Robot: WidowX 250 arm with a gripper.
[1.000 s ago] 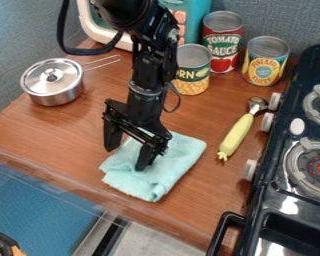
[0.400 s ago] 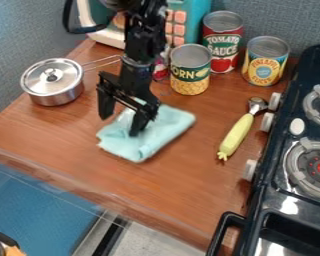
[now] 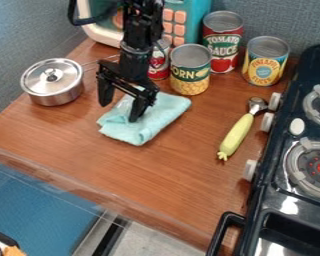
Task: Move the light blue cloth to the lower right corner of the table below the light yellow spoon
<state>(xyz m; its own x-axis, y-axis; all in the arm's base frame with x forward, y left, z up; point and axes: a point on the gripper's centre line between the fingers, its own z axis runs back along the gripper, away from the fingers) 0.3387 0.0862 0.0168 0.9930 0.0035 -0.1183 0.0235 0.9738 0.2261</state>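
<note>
Lighting bright & fairly even, prob. from above. White glints on stove [image 3: 289,204] front; softer shine on pot [image 3: 52,77] lid & tops of cans [image 3: 268,46]. Table [image 3: 183,175] has faint sheen. Shadows soft, darker on wood next to stove. Pale reflected streaks on clear panel [image 3: 46,182], lower L of view. Black arm [image 3: 137,37] v. dark, few highlights.

A toy kitchen, by its stove [image 3: 289,205], saucepan [image 3: 54,85] and cans [image 3: 190,75].

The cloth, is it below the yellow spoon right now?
No, the cloth lies left of the spoon, nearer the corn can.
</note>
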